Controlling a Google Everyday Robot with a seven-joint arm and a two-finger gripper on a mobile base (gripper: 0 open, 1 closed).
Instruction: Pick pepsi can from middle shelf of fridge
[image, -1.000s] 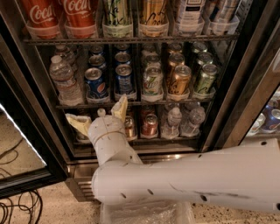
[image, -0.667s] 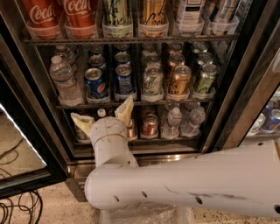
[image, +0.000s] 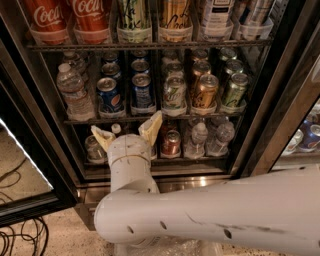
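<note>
The fridge (image: 278, 107) stands open. On its middle shelf (image: 210, 116) the pepsi can (image: 142, 91), dark blue with a silver top, stands in a clear tray, second column from the left. A like blue can with a round red-white logo (image: 109, 96) stands to its left. Green (image: 175, 93) and gold (image: 205, 91) cans stand to its right. My gripper (image: 127, 132) is open and empty, its cream fingers (image: 151, 128) pointing up just below the shelf's front edge, under the two blue cans.
A water bottle (image: 75, 93) stands at the shelf's left end. Tall Coca-Cola cans (image: 49, 16) stand at the left of the shelf above. Small bottles and a red can (image: 171, 143) sit on the shelf below, behind my gripper. The open door (image: 30, 150) is at left, with cables (image: 20, 240) on the floor.
My gripper and arm have shifted a little to the right, staying just below the middle shelf. The cans have not moved.
</note>
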